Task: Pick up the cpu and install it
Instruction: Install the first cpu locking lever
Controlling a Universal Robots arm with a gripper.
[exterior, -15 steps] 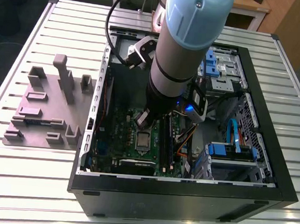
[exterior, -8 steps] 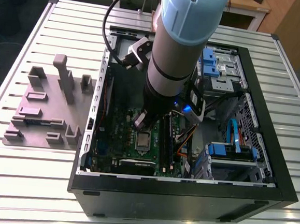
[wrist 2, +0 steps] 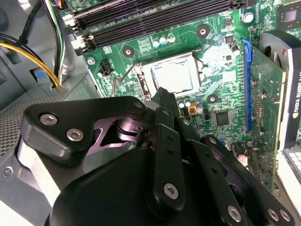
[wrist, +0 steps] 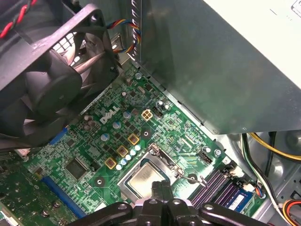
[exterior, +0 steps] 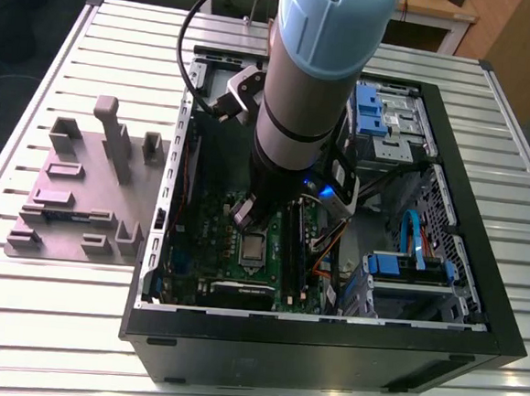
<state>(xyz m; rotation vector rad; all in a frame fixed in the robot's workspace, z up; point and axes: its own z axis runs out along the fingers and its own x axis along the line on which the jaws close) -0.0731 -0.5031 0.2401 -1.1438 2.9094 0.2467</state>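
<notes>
The cpu [exterior: 253,248], a small silvery square chip, lies flat inside the metal-framed socket on the green motherboard [exterior: 201,248] of the open computer case. Both wrist views show the cpu [wrist 2: 171,77] [wrist: 143,179] in that socket. My gripper [wrist 2: 164,96] [wrist: 160,187] hangs just above the board at the socket's edge, its two dark fingers pressed together with nothing between them. In the exterior view the gripper [exterior: 245,215] sits right behind the cpu, mostly covered by the arm.
A case fan [wrist: 47,80] and a large grey box [wrist: 225,61] flank the socket. Memory slots [wrist 2: 155,14] and an upright graphics card [wrist 2: 268,94] stand close by. Cables [wrist 2: 28,52] run along the case wall. A grey fixture plate [exterior: 82,193] lies on the exterior view's left.
</notes>
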